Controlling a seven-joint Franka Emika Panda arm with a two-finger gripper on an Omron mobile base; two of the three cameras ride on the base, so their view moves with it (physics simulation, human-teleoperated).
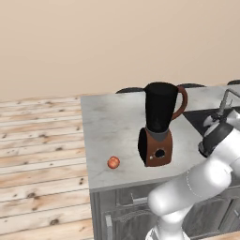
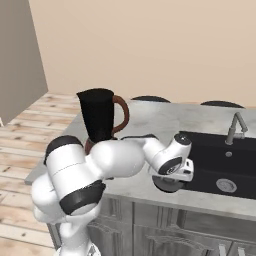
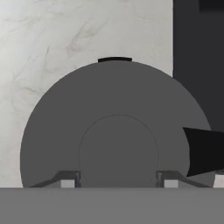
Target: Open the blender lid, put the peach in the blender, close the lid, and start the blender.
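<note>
A grey marble counter holds a black sink with a faucet.

Even, soft rendered light; no glare; faint shadow beside blender; slightly coarse, unblurred.

One tall blender with a near-black tapered jar and a reddish-brown base stands on the grey marbled tabletop, and one small orange-red round peach lies near the tabletop's front left corner. There is one round dark grey flat blender lid. One black sink basin with one grey faucet is set into the tabletop.
</note>
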